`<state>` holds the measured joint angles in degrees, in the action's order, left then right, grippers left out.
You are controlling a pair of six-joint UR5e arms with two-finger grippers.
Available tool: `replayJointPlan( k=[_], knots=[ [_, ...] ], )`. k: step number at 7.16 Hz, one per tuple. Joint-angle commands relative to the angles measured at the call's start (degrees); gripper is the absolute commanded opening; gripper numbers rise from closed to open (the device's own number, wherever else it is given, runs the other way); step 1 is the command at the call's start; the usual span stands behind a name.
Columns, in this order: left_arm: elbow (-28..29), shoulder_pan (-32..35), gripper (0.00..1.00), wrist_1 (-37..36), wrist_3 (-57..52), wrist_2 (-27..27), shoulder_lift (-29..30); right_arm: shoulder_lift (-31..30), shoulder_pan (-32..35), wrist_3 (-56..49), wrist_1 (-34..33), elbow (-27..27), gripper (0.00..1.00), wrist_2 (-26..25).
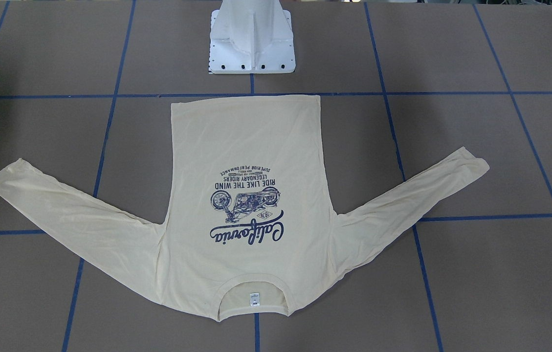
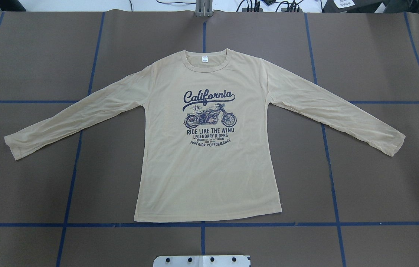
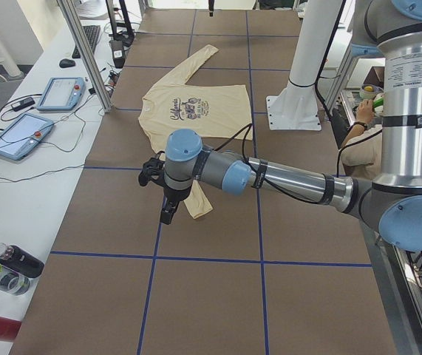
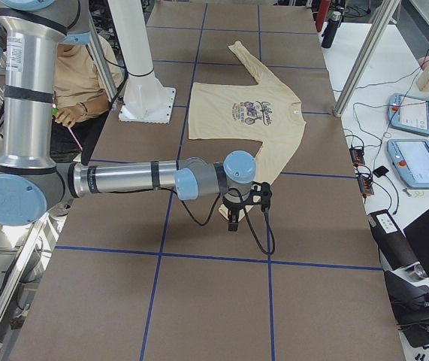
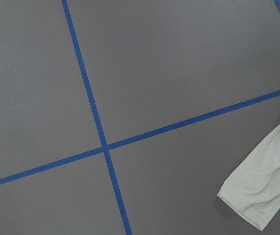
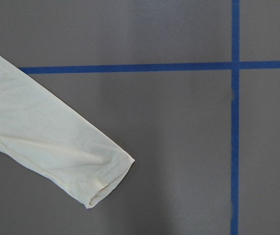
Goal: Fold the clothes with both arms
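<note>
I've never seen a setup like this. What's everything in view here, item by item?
shirt: one, cream-yellow with navy California motorcycle print, flat mid-table, sleeves spread.
table: one, brown-grey, under it all.
tape lines: several, blue, gridding the table.
pedestal: one, white, by the shirt's hem.
touch-screen controllers: two, grey-blue, on the white side bench.
bottles: three, two dark, one red, bench's end.
person: one, seated behind the robot, mostly hidden.
left arm: one, silver-grey, light-blue joints, reaching near one cuff.
right arm: one, same colours, near the other cuff.
left claw: one, black; open or shut unclear.
right claw: one, black; likewise unclear.
</note>
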<state>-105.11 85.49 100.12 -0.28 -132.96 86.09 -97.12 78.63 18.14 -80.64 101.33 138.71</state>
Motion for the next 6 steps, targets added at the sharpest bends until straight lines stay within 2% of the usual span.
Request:
replayJointPlan(
  k=[1,3,4,6],
  knots=[
    [0.69,0.03,1.00,6.53,0.36,0.94,-0.92,2.53,-4.08,12.29,8.53,-6.28,0.99,-0.55],
    [1.14,-0.15,1.00,7.28,1.95,0.68,-0.40,6.05,-7.59,23.20,18.02,-14.81,0.99,-0.55],
    [1.05,-0.06,1.00,8.59,2.04,0.59,-0.48,6.85,-10.31,28.48,22.50,-16.85,0.98,-0.64],
    [1.05,-0.06,1.00,9.65,2.13,0.59,-0.57,6.51,-12.87,32.31,24.39,-17.22,0.93,-1.16]
  ],
)
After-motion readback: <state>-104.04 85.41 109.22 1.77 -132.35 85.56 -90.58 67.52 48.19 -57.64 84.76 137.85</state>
